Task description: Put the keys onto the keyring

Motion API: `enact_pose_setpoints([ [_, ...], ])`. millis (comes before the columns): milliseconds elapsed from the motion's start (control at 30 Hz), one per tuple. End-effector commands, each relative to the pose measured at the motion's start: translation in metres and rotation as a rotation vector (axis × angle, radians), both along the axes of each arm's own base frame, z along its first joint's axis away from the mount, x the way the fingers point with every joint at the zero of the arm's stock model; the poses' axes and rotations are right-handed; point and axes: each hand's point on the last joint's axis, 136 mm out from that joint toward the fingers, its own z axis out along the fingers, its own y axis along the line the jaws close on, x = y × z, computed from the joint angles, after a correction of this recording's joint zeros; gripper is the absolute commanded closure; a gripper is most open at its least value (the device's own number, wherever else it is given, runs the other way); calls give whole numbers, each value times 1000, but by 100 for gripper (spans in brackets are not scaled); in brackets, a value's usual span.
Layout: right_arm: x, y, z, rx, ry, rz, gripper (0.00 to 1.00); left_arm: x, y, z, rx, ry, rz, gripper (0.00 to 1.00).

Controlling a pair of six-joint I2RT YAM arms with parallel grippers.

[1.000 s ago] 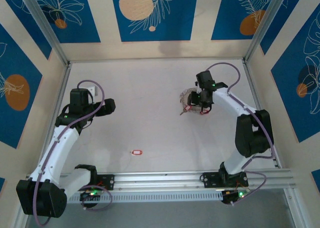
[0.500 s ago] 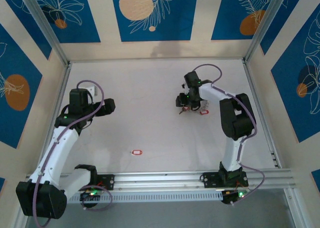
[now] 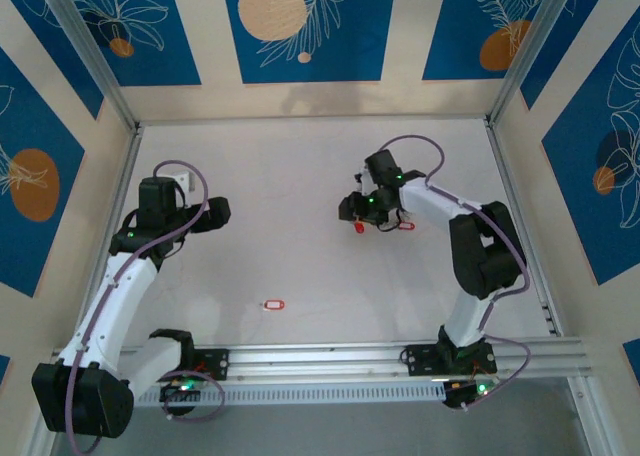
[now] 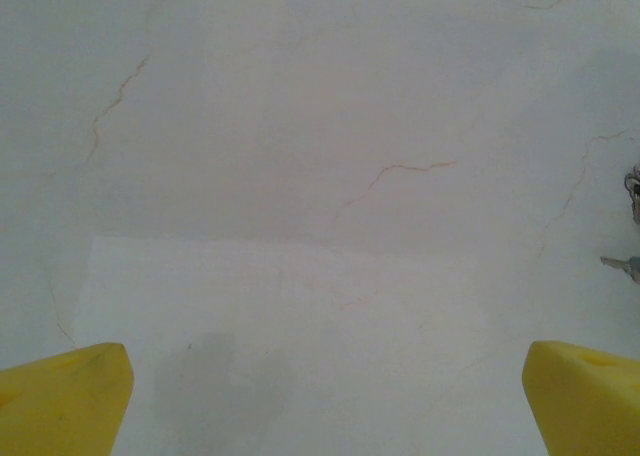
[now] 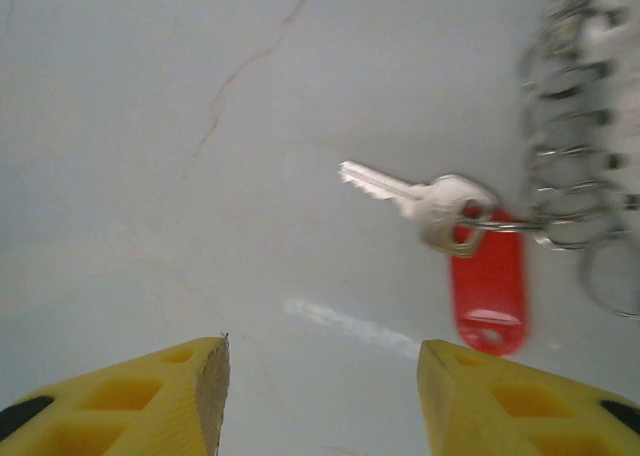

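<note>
Right arm (image 3: 485, 246) swung toward 9 o'clock in the last second, elbow folded in; right claw (image 5: 322, 368) ended up left of its old spot, over the keyring (image 5: 575, 116). Left arm (image 3: 115, 286) and the loose key (image 3: 273, 304) haven't budged. Left to right, top view: left claw (image 3: 222, 213) sits at 9 o'clock of the counter (image 3: 300, 166), pointing to 3 o'clock. It's wide open, nothing held: on its wrist cam the yellow fingers (image 4: 62, 396) sit in the two bottom corners with bare cracked surface between. The loose key, a red tag with a white window, lies flat and alone at 7 o'clock of counter centre, well apart from both claws. The keyring is at 2 o'clock of centre, mostly hidden under the right claw from above; one red tag (image 3: 358, 228) pokes out at the claw's 7 o'clock, a second red tag (image 3: 405, 225) at its 4 o'clock. Right wrist cam: the keyring's wire loops run down the 3 o'clock edge, blurred. A silver key (image 5: 415, 198) and a red fob (image 5: 488, 288) hang off them on a small split ring, blade pointing to 10 o'clock. Right claw is about half open, gap empty, gripping nothing; the silver key is at 1 o'clock of the gap, past the fingertips, not touching them. Can't tell whether the keyring rests on the counter or is lifted.
</note>
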Motion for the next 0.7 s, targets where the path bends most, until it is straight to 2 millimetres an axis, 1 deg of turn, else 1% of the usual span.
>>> enact_pose_setpoints([
  [0, 7, -17, 16, -22, -40, -35, 46, 2, 0, 13, -16, -29, 0, 0],
  [100, 8, -39, 8, -113, -28, -65, 47, 0, -1, 12, -18, -23, 0, 0],
  [167, 9, -47, 4, -118, -15, -88, 48, -1, 1, 12, -15, -25, 8, 0],
  [233, 9, -52, 2, -124, -10, -101, 50, 0, 0, 15, -21, -39, 4, 0],
  [300, 10, -61, 1, -165, -11, -125, 54, 1, -1, 14, -23, -38, 1, 0],
  [400, 15, -87, 0, -240, -21, -184, 58, -1, 0, 10, -21, -20, 5, 0],
  [467, 17, -103, -2, -267, -9, -213, 60, 0, -2, 12, -24, -26, 0, 0],
  [533, 17, -113, -6, -282, 14, -227, 60, 1, -2, 13, -25, -31, -4, 0],
  [600, 15, -109, -10, -268, 22, -203, 60, 0, -2, 12, -23, -23, -1, 0],
  [667, 15, -96, -11, -235, 11, -163, 57, 0, -1, 11, -22, -23, 3, 0],
])
